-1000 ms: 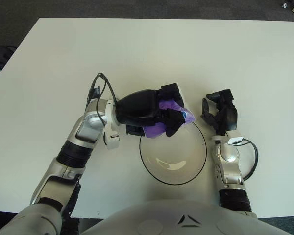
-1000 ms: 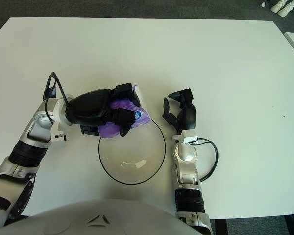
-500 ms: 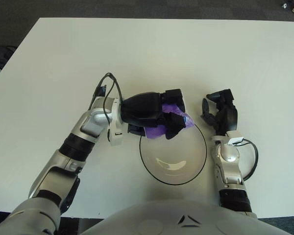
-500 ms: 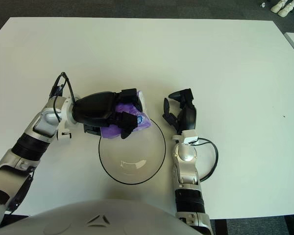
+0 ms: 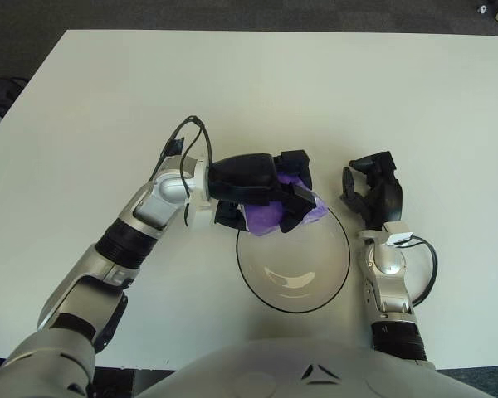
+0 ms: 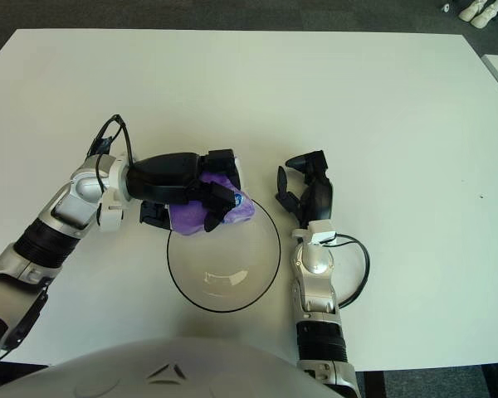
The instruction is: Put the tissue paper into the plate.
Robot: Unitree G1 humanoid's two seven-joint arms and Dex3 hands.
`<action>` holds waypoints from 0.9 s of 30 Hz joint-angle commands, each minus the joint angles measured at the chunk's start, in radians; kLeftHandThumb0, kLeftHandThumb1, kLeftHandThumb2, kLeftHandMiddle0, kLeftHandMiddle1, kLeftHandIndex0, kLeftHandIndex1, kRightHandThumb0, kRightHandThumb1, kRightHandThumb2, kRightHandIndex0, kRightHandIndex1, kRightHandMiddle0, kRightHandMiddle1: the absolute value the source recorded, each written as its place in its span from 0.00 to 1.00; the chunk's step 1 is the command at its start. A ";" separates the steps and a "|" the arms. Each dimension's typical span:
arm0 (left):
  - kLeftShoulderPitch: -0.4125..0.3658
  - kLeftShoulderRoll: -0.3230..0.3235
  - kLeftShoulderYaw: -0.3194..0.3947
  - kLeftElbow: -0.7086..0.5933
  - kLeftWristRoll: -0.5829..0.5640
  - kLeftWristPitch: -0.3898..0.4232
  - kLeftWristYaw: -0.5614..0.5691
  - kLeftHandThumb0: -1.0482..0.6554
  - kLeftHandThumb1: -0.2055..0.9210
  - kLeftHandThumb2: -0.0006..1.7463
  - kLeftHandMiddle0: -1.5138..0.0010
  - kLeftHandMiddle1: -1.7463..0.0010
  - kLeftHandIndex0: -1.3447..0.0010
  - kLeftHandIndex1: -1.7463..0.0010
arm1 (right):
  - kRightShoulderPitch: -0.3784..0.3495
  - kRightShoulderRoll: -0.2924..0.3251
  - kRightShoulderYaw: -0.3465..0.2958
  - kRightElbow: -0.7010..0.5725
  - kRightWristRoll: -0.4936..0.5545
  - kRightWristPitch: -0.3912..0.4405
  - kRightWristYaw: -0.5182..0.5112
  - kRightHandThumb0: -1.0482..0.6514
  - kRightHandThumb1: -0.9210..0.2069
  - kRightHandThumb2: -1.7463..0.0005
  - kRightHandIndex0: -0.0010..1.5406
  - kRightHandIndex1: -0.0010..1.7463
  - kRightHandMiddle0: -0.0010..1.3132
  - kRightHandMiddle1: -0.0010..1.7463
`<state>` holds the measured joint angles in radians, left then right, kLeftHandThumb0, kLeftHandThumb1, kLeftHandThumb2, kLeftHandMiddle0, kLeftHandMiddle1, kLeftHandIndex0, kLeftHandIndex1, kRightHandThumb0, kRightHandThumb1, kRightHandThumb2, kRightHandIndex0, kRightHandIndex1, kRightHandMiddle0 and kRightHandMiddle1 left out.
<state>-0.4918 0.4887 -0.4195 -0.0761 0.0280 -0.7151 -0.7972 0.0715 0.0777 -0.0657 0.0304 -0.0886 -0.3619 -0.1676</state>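
Purple tissue paper [image 5: 270,214] sits gripped in the left hand [image 5: 266,189], fingers curled round it, over the far-left rim of the glass plate [image 5: 336,278]. Carrying seems nearly done; next, the fingers should open above the plate. Right hand [image 5: 373,189] shows just right of the plate, fingers loosely spread, holding nothing.

The tissue paper [image 5: 270,215] pack is purple, with a small blue mark at its 3 o'clock end. The plate [image 5: 332,282] is clear glass with a dark rim. Both the left hand [image 5: 261,189] and right hand [image 5: 375,192] are black, on a white table [image 5: 249,91].
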 commanded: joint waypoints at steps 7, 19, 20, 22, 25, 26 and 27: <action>0.021 -0.046 0.032 -0.012 0.028 -0.093 0.064 0.61 0.21 0.95 0.46 0.00 0.55 0.00 | 0.054 0.007 -0.004 0.042 0.009 0.032 -0.005 0.39 0.19 0.53 0.38 0.77 0.24 1.00; 0.109 -0.114 0.079 -0.011 -0.048 -0.069 0.164 0.61 0.14 0.98 0.40 0.00 0.51 0.04 | 0.058 0.007 -0.002 0.015 0.004 0.079 -0.006 0.39 0.24 0.48 0.38 0.77 0.27 1.00; 0.116 -0.118 0.083 -0.018 -0.052 -0.061 0.170 0.61 0.16 0.97 0.41 0.00 0.51 0.05 | 0.057 0.008 -0.002 0.014 0.004 0.079 -0.008 0.39 0.24 0.48 0.38 0.77 0.28 1.00; 0.143 -0.118 0.087 -0.051 -0.099 -0.024 0.172 0.61 0.19 0.94 0.42 0.00 0.53 0.05 | 0.057 0.011 -0.004 0.012 0.005 0.084 -0.011 0.39 0.25 0.47 0.38 0.78 0.28 1.00; 0.192 -0.106 0.099 -0.157 -0.145 0.069 0.177 0.61 0.21 0.93 0.43 0.00 0.54 0.06 | 0.060 0.019 -0.004 0.000 0.015 0.102 -0.010 0.39 0.26 0.47 0.39 0.78 0.28 1.00; 0.201 -0.108 0.101 -0.169 -0.150 0.084 0.178 0.61 0.22 0.92 0.44 0.00 0.54 0.06 | 0.061 0.021 -0.005 -0.004 0.018 0.107 -0.009 0.39 0.26 0.47 0.39 0.78 0.28 1.00; 0.206 -0.112 0.102 -0.170 -0.151 0.093 0.177 0.61 0.23 0.92 0.44 0.00 0.55 0.06 | 0.062 0.023 -0.005 -0.008 0.021 0.111 -0.009 0.38 0.26 0.46 0.39 0.78 0.29 1.00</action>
<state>-0.3163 0.3744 -0.3328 -0.1963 -0.0939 -0.6596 -0.6364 0.0810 0.0900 -0.0659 -0.0017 -0.0879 -0.3137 -0.1733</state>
